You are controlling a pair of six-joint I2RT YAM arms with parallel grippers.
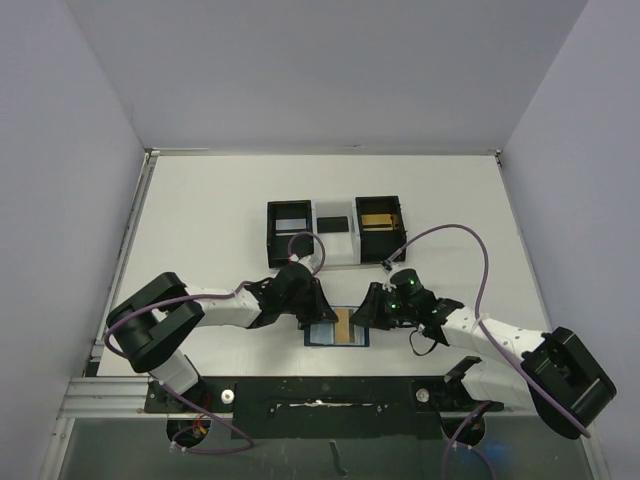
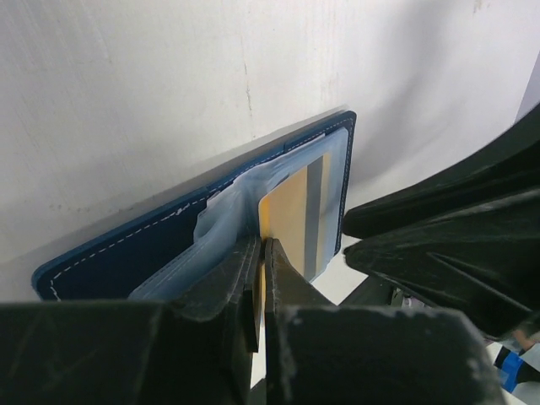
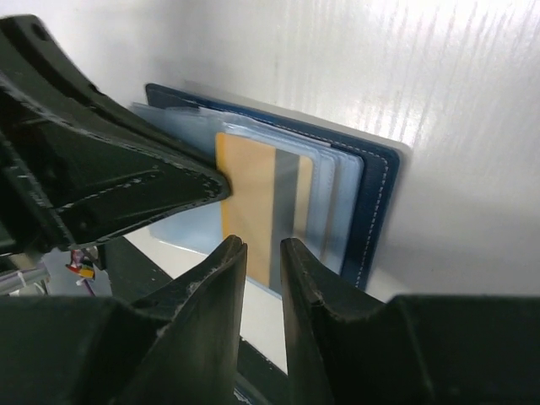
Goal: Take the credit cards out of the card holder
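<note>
Left gripper [image 2: 261, 253] fills the foreground of its wrist view. The jaws are pressed together with a tan sliver caught between them, so we read it as pinching the near edge of the gold card [image 2: 285, 219].

- The card sits partly inside a pale plastic sleeve [image 2: 224, 211] of the card holder [image 2: 126, 249].
- From above, the holder lies open on the table [image 2: 126, 76], near the front edge and between the two arms.
- Right gripper [image 3: 263, 249] is at the holder's opposite side. Its jaws are slightly apart with nothing in the narrow gap, and the card's edge lines up just beyond it. We cannot tell whether it touches the holder.
- Pale layers [image 3: 329, 198] beside the gold card may be more credit cards or only sleeve; we cannot tell.
- Black boxes [image 1: 335, 232] stand close together at the back.

Step as we judge it: draw the gold card out of its sleeve.

- Pull low and in line with the sleeve, and do not lift until the card is clear of the plastic.
- The holder looks light and nothing pins it, so we expect it to drag along with the card. The right gripper would help by pressing down on the navy cover.
- The pinch is on a thin edge only, so we go slowly and watch for slip.
- The two grippers are almost touching over the holder, so we keep the pull directed away from the right one.
</note>
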